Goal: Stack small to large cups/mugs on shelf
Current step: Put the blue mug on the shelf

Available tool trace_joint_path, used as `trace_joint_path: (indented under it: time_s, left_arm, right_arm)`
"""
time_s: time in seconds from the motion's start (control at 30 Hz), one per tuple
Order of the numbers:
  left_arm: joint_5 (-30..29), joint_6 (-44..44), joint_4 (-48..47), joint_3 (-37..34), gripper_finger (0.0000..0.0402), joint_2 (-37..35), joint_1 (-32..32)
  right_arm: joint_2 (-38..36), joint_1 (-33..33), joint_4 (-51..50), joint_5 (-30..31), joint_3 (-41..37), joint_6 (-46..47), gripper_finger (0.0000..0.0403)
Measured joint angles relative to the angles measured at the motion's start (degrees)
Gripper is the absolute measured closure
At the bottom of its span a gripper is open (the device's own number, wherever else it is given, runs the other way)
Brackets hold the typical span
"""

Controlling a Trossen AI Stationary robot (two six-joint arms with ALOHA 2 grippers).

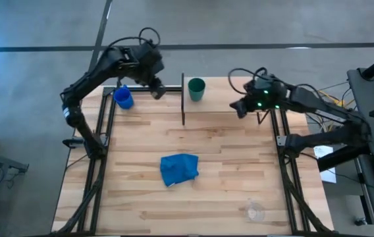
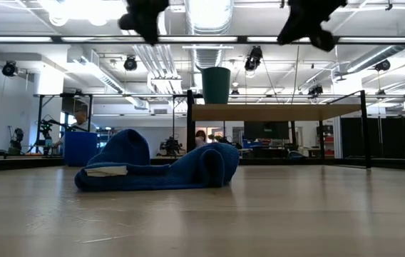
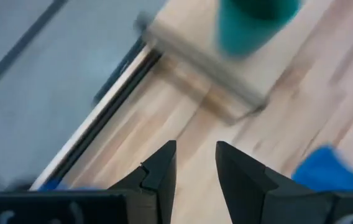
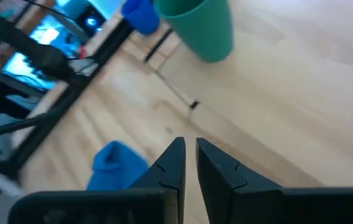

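The blue mug [image 1: 123, 98] stands at the table's far left corner, off the shelf, so it probably awaits its turn. Just right of it the left gripper [image 1: 157, 91] hovers with fingers slightly parted, holding nothing. The green cup [image 1: 196, 89] stands upright at the left end of the shelf [image 2: 274, 112], likely set there as the smallest. Farther right the right gripper [image 1: 238, 108] hangs over the shelf's right part, fingers almost together and empty. A blue cloth [image 1: 179, 168] lies mid-table. The clear glass [image 1: 255, 211], faint near the front right edge, seems untouched. No brands or writing can be read.
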Motion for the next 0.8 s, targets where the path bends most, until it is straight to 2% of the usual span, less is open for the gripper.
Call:
trace_joint_path:
  time_s: [0.13, 0.3, 0.57, 0.8]
  left_arm:
    - [-9.1, -3.4, -4.7, -4.6, 0.0303, -1.4, 0.9]
    - [-4.3, -6.7, -4.6, -14.5, 0.0303, -2.4, 5.3]
    - [-5.8, -8.3, -1.5, -29.6, 0.0303, -2.3, 13.9]
    - [-5.7, -7.3, 5.6, -36.0, 0.0303, -2.3, 20.8]
  right_arm:
    - [-3.5, 2.1, -0.3, 1.4, 0.0, 1.4, 0.0369]
    - [-5.4, 3.0, -0.7, 5.1, 0.0, 1.5, 0.0369]
    - [-5.5, 3.0, -6.4, 5.3, 0.0, 1.6, 0.0369]
    - [-5.0, 3.0, -8.1, 5.3, 0.0, 1.6, 0.0369]
